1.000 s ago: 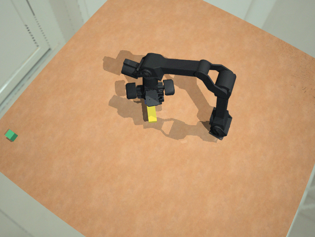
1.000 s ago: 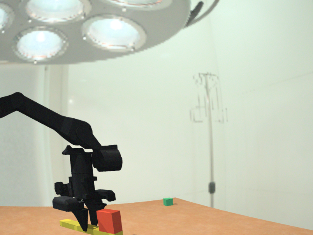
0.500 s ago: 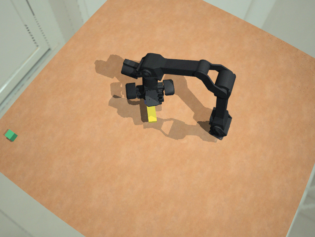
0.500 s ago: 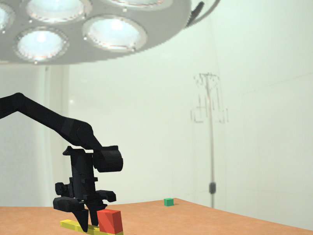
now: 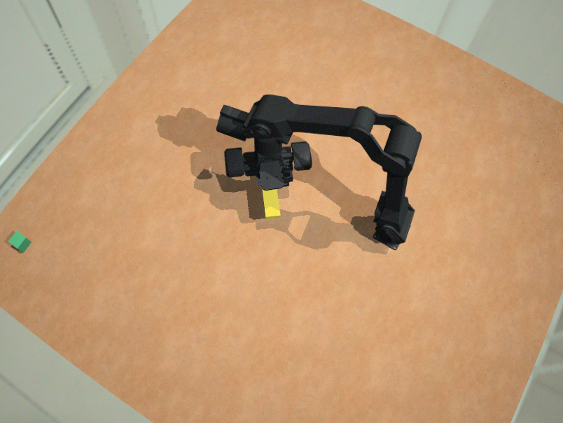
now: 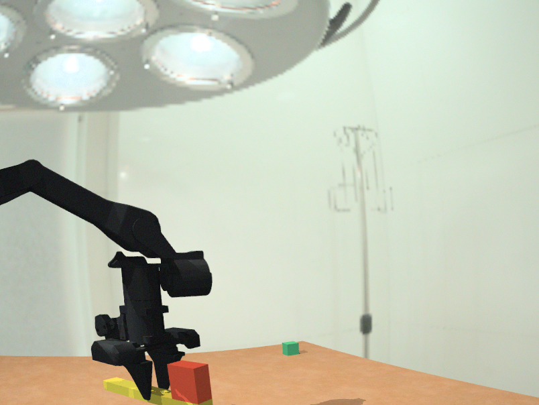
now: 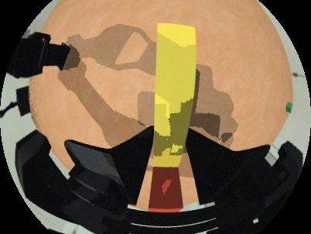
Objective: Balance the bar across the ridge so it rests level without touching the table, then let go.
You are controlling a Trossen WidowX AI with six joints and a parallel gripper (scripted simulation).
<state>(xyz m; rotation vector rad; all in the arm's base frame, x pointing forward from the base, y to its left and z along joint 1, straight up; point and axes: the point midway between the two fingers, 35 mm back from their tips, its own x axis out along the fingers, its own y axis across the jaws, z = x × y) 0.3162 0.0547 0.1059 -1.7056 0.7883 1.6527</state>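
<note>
The yellow bar [image 5: 270, 200] [image 6: 121, 387] [image 7: 175, 70] runs between the fingers of my gripper [image 6: 155, 393] [image 7: 169, 130]. The fingers point down and stand slightly open, one close along each side of the bar. A red block [image 6: 182, 383] [image 7: 165, 197] stands upright on the bar near one end. A small blue patch [image 5: 260, 182] shows beside the gripper body in the top view; I cannot tell if it is the ridge. The ridge is otherwise hidden, and I cannot tell whether the bar is level or clear of the table.
A small green cube [image 5: 19, 241] [image 6: 289, 348] [image 7: 289, 107] lies far off on the orange-brown table [image 5: 318, 341], near its edge. The arm's own links and base are at the right of the top view. Its shadows fall around the bar.
</note>
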